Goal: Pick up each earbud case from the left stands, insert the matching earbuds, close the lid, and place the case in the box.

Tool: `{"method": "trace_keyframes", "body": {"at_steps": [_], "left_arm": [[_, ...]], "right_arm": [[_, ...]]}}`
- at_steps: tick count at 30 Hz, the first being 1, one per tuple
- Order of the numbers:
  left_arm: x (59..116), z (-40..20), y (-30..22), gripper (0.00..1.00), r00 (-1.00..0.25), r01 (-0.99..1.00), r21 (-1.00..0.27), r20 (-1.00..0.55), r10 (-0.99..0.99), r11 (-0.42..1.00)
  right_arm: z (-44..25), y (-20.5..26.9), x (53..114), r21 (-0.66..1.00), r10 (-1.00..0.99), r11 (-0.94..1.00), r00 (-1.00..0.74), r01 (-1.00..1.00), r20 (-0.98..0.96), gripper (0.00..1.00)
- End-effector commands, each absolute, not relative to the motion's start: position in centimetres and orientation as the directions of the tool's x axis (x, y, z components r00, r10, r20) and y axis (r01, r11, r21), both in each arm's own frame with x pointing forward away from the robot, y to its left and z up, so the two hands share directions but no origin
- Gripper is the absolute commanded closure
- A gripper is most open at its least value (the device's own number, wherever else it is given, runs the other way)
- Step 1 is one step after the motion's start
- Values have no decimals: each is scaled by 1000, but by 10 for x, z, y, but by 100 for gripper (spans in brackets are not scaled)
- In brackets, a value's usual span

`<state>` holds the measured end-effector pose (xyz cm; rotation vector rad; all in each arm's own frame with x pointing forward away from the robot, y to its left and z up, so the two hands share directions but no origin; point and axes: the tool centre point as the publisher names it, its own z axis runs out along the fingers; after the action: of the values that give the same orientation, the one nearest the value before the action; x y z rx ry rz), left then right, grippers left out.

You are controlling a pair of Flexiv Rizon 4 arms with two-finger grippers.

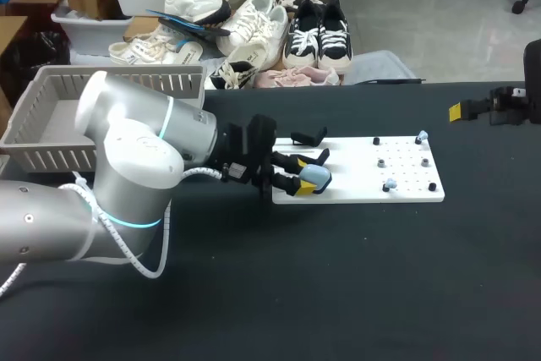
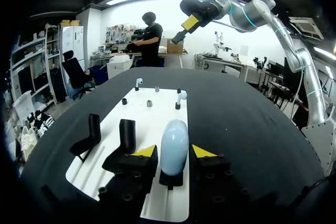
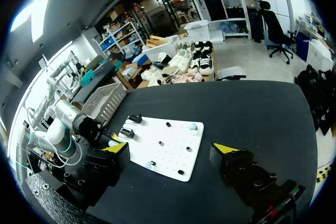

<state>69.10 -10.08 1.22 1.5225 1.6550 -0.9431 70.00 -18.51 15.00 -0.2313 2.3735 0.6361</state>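
Note:
A light blue earbud case (image 1: 315, 177) stands on a black stand at the left end of the white board (image 1: 363, 192). My left gripper (image 1: 294, 173) is open around it. In the left wrist view the case (image 2: 174, 146) sits between the yellow fingertips (image 2: 146, 151), with a slim gap on each side. Two empty black stands (image 2: 127, 134) are beside it. Small pale earbuds (image 1: 422, 135) (image 2: 181, 97) sit on pegs at the board's far end. My right gripper (image 1: 470, 111) (image 3: 170, 150) hangs open and empty, high over the table's right side, away from the board.
The grey slatted basket (image 1: 51, 158) sits at the table's back left, behind my left arm. Several black pegs (image 1: 382, 161) dot the right half of the board. Bare black tabletop (image 1: 355, 276) spreads in front of and to the right of the board.

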Motion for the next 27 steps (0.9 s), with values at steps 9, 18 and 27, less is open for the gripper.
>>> {"method": "trace_keyframes", "body": {"at_steps": [9, 18, 27], "left_arm": [[693, 10, -103, 69, -79, 997, -67, -862, 501, 43], [693, 9, -103, 82, -83, 997, -72, -861, 502, 41], [692, 20, -102, 100, -78, 997, -63, -871, 485, 47]], "right_arm": [[150, -185, 700, 383, 0, 866, -766, -321, -643, 0], [150, -185, 700, 383, 0, 866, -766, -321, -643, 0], [150, -185, 700, 383, 0, 866, -766, -321, -643, 0]]}}
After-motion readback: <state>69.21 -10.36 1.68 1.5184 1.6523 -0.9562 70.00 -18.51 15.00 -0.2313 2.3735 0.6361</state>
